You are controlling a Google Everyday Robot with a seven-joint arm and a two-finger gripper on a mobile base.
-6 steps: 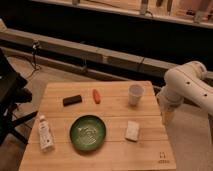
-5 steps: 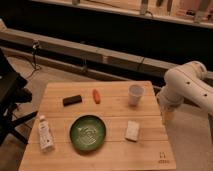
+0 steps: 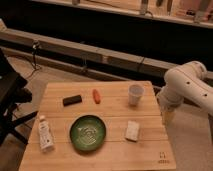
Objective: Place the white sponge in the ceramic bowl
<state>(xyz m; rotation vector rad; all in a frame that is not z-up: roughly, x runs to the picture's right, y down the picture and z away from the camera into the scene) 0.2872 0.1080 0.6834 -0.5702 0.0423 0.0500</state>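
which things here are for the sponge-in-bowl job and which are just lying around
For the job:
white sponge, right of the bowl
ceramic bowl, nothing in it
end effector, off the right edge of the table, apart from the sponge

Just lying about:
white cup
orange item
black block
white tube

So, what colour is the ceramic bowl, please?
The ceramic bowl is dark green with a pale swirl, camera view; gripper hangs beside the table.
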